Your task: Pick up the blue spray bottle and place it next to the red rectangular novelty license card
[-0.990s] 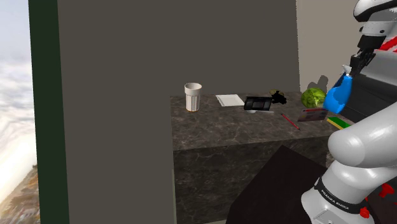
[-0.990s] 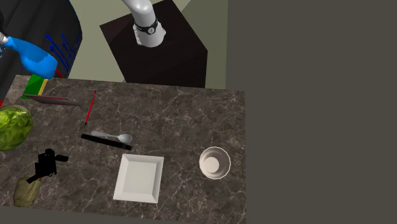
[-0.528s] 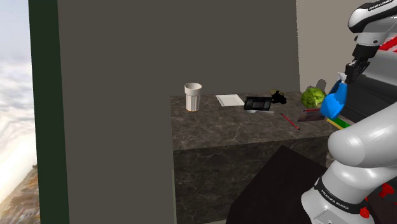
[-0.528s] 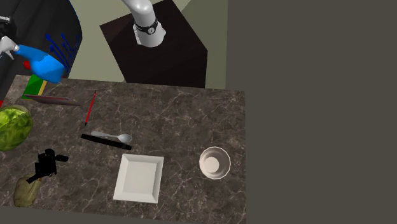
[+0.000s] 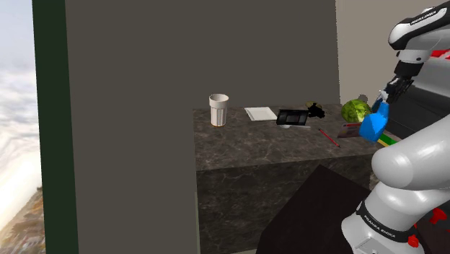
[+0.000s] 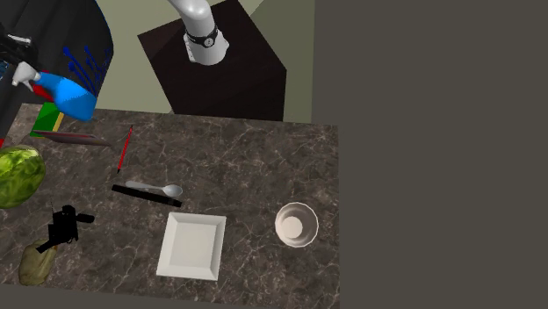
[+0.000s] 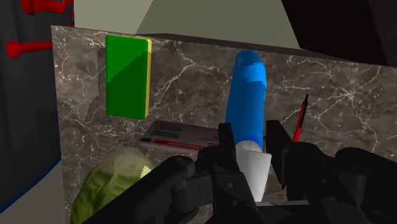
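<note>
My claw [image 7: 250, 141] is squeezing shut on the white neck of the blue bottle [image 7: 248, 89], with one black finger pressing on each side. I am holding the bottle up in the air, and its round blue body is pointing away from me toward the stone counter [image 7: 191, 70]. In the second exterior view the bottle [image 6: 68, 95] is hanging in the upper left corner, over the counter's edge. In the shoulder view the bottle [image 5: 373, 124] is showing at the right side, about halfway up.

I am guessing the bottle is light and hard, with smooth sides that could be slipping if I loosen my hold. The thin neck is looking like the best place to hold.

Just past the bottle the card [image 7: 181, 135] is standing on its edge on the counter, and that is where I am wanting to set the bottle. A cabbage [image 7: 111, 184] is sitting near the card, a green block [image 7: 127, 76] is lying farther on, and a red pen [image 7: 299, 121] is lying on the other side. Farther off, in the lower middle of the second exterior view, a spoon [image 6: 162, 189], a white plate [image 6: 191, 246] and a cup [image 6: 295, 225] are resting.
</note>
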